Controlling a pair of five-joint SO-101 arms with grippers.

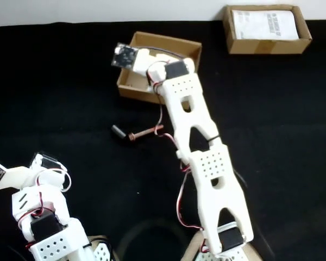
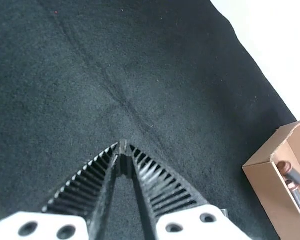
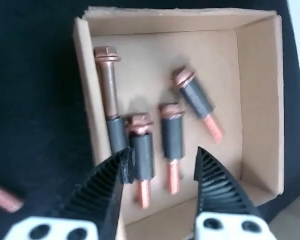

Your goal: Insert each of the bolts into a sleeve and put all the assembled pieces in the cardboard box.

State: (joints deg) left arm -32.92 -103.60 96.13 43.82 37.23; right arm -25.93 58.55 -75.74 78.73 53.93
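Currently, left jaws closed, empty; right jaws half open, empty, over box, best lifted straight clear before fetching loose bolt.

The table is covered by a black cloth with a faint crease running across it. An open cardboard box sits on the cloth toward the far side, near the middle. A second cardboard box stands well apart at the far right corner. Nearer the centre, a copper bolt lies flat on the cloth, with a dark sleeve just beside its head.
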